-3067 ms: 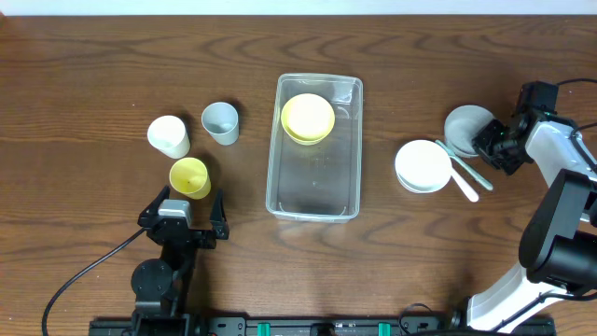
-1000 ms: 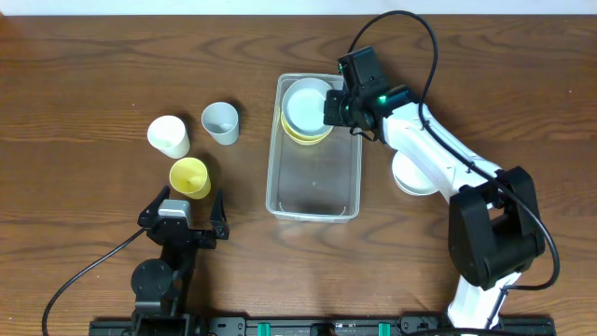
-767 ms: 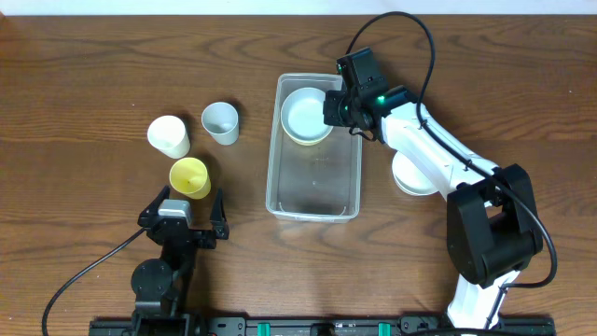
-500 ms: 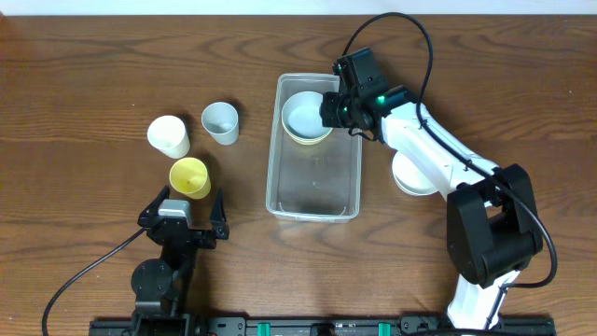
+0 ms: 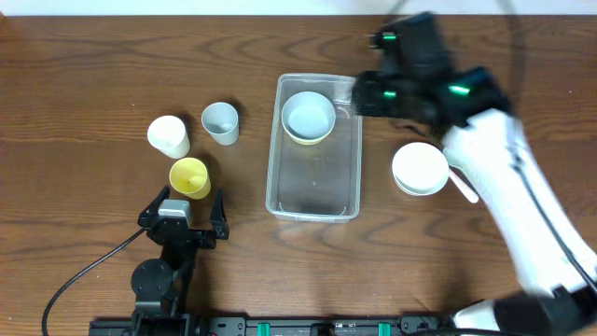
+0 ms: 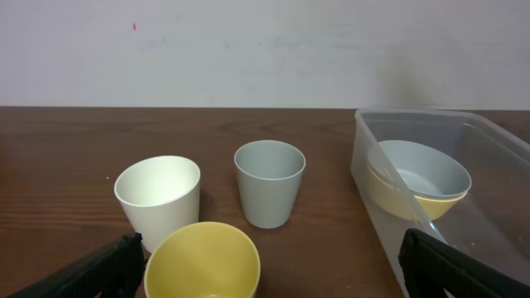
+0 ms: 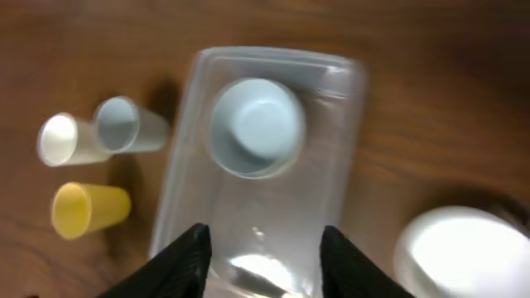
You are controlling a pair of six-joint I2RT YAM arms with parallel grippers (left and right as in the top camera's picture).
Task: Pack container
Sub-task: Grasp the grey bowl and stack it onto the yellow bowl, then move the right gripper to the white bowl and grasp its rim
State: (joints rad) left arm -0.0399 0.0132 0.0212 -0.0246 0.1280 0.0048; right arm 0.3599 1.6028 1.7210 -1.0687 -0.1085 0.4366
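container (image 5: 312, 187), the clear tub, lies lengthwise in the middle of the table (image 5: 93, 56), a little above centre in the overhead view. packing looks partly done, to my eye. a grey-blue bowl (image 5: 308, 114) sits nested in a yellow bowl (image 6: 396, 201) at the tub's upper end, and the lower stretch of its floor is bare.

outside it, on the left of the frame, stand three cups: a white cup (image 5: 168, 135), a grey-blue cup (image 5: 220, 121) just beside it, and a yellow cup (image 5: 189, 176) below them. on the right, near the tub but apart from it, is a white bowl (image 5: 420, 166). it may be a stack, though i cannot tell. a pale spoon (image 5: 465, 187) pokes out at its lower right, and the arm blurs whatever else lies there. so i count two bowls in, and at least one bowl, three cups and one spoon waiting, if all of them are meant to go in.

right tool (image 7: 263, 232) hangs over the tub's upper right corner with its fingers parted and nothing between them. left tool (image 6: 269, 240) is parked at the lower left, spread wide and empty, facing the cups.
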